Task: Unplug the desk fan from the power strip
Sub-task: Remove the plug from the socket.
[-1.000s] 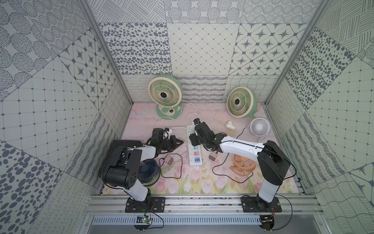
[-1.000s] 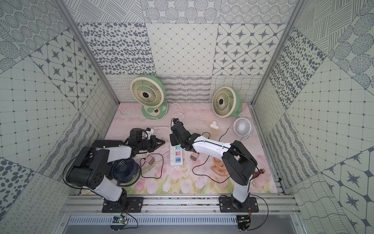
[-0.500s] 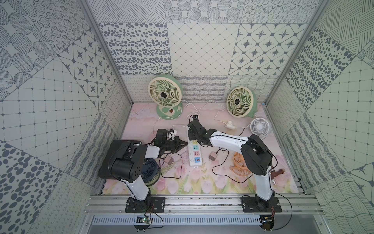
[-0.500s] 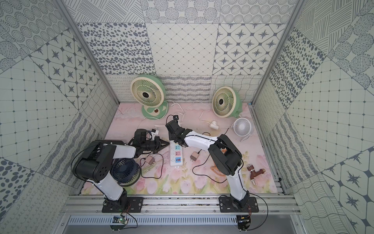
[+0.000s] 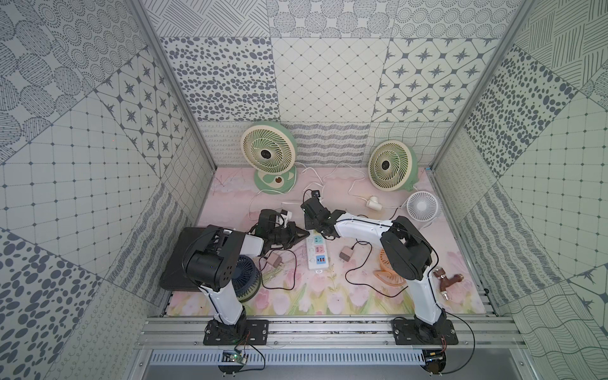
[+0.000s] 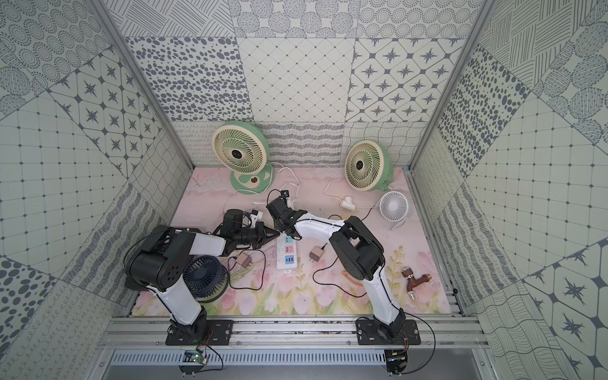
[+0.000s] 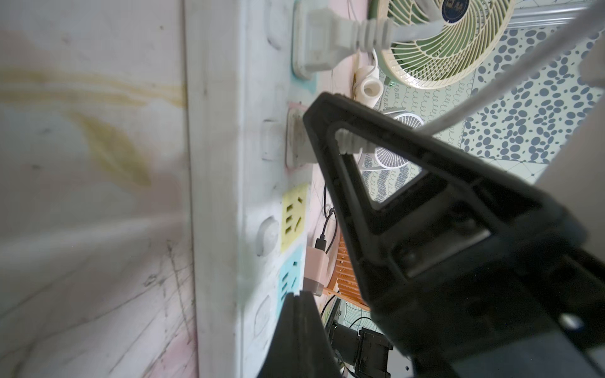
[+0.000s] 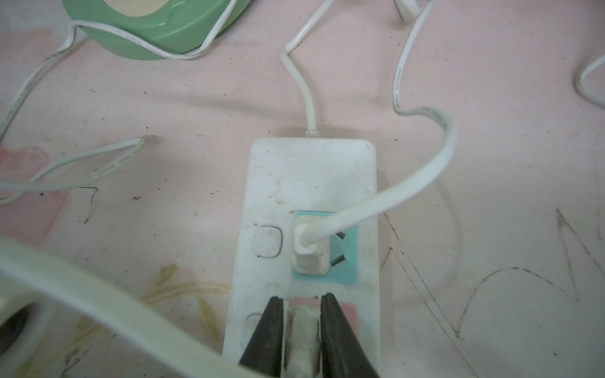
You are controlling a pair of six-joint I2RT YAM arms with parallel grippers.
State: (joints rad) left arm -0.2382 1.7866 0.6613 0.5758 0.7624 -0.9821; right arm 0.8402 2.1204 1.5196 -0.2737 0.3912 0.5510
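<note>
One white plug (image 8: pixel 302 333) in the power strip (image 5: pixel 316 267) is squeezed by the right gripper (image 8: pixel 302 298). The strip lies in the mat's (image 5: pixel 329 296) middle. The left gripper (image 5: pixel 302 235) is closed beside it.

- The power strip (image 8: pixel 311 183) under the right gripper (image 8: pixel 302 298) is white plastic, matt, scuffed and speckled with grime. Its socket faces are smooth pastel plastic.
- The plug (image 8: pixel 302 330) between that gripper's fingers (image 8: pixel 266 333) is white plastic, dulled and dirty. The fingers are black, matt, hard-looking plastic.
- The flat cable (image 8: pixel 422 179) arching ahead of the fingertips is white, smooth and faintly glossy.
- The mat (image 8: pixel 163 98) around the strip is a pink printed sheet, matt, scratched and pen-marked.
- The fan base (image 8: pixel 157 32) farther ahead is smooth, glossy green plastic.
- The left gripper (image 7: pixel 300 204) is black matt plastic, slightly grainy.
</note>
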